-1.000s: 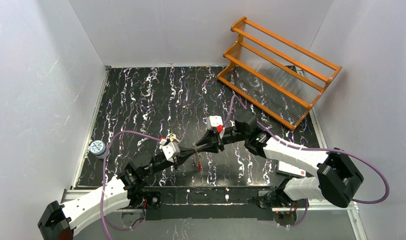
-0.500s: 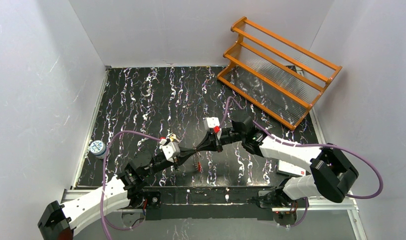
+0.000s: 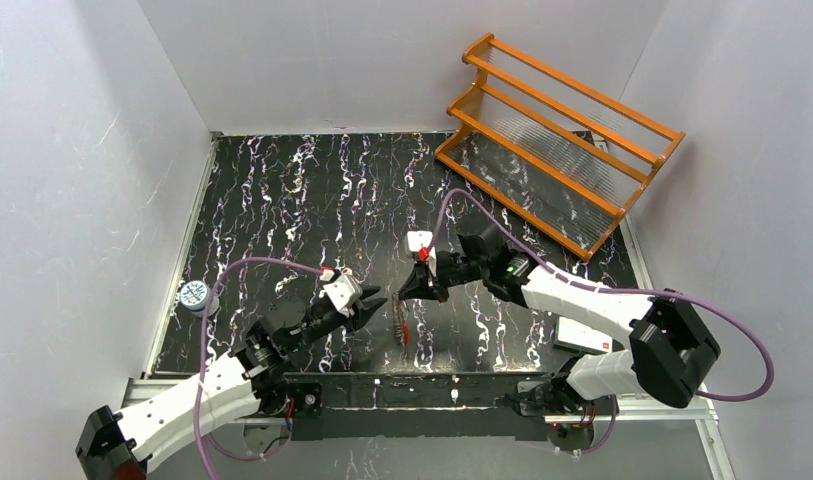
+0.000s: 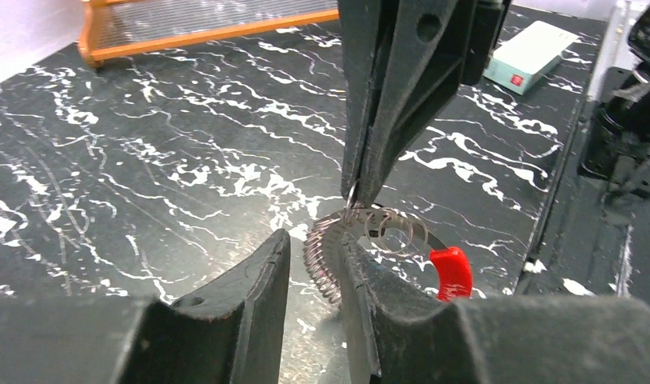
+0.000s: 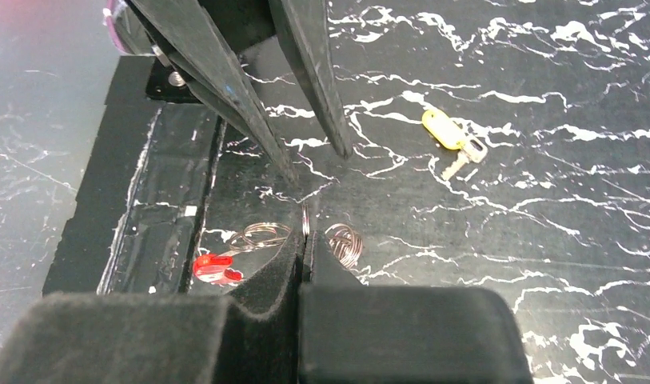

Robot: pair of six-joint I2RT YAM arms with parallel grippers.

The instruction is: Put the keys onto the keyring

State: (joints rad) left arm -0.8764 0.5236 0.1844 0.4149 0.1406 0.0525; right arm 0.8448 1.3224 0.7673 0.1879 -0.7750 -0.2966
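Well, the main thing here is where the keyring sits. It hangs from the right claw, low over the tabletop, near the middle of the near edge. The right claw has its two fingers pressed tight together, and they pinch one thin wire loop at the top of the keyring. Under that pinch the rest dangles down: a few round loops, a springy coil and a little red bit on the side closest to the near edge. The left claw is spread apart and holds nothing. Its tips point at the keyring from the left side and sit just beside the coil, and I cannot tell if they touch it. So the two claws face each other, tip to tip, with the keyring between them. One key shows up in the right wrist view. It is small and silvery, with a yellow tag on it. It lies flat on the tabletop, well apart from the keyring, out past the left claw's fingers. The tag and the key make a bent line, not a straight one. I think the left claw is nearer to that key, and it is the free one. So it looks like the one to go and pick the key up, while the right claw holds the keyring ready. I cannot find the second key in any view.
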